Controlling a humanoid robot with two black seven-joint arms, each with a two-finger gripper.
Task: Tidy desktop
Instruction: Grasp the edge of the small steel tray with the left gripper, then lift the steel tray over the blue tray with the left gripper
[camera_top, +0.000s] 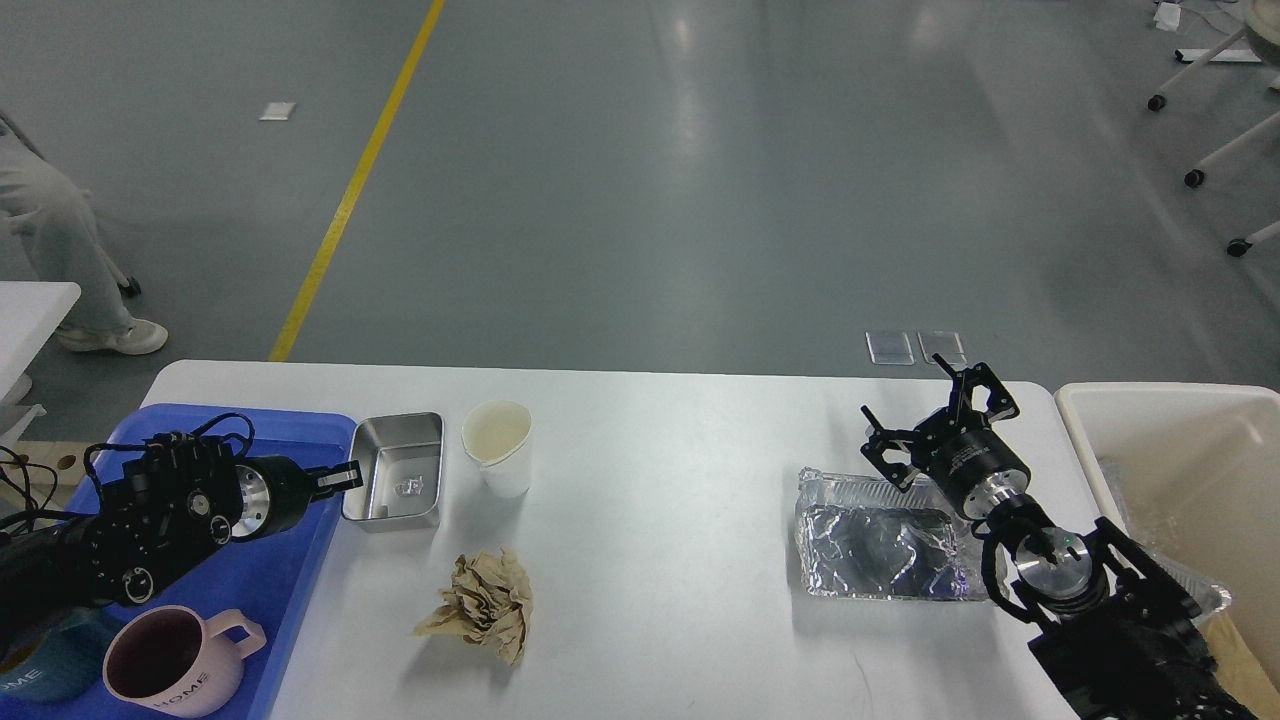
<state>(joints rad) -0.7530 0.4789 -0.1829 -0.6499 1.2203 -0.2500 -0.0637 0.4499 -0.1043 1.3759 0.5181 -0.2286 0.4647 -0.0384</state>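
Both end effectors hover over the desk (680, 560), a broad, rigid white slab that fills the lower view and is not itself lifted; only its clutter is. Beside the desk's right edge stands a cream bin (1180, 440); on its left end lies a blue tray (300, 590). Toward the desk's right end, the foil tray (880, 540) looks light and easily dented, probably best pinched at a rim. Just above it, the right end effector (940, 420) is spread wide, holding nothing. At the desk's left end, the left end effector (345, 477) touches or nearly touches the steel box (395, 470); whether its fingers are apart I cannot tell.

Paper cup (497, 445) right of steel tin (396, 472)
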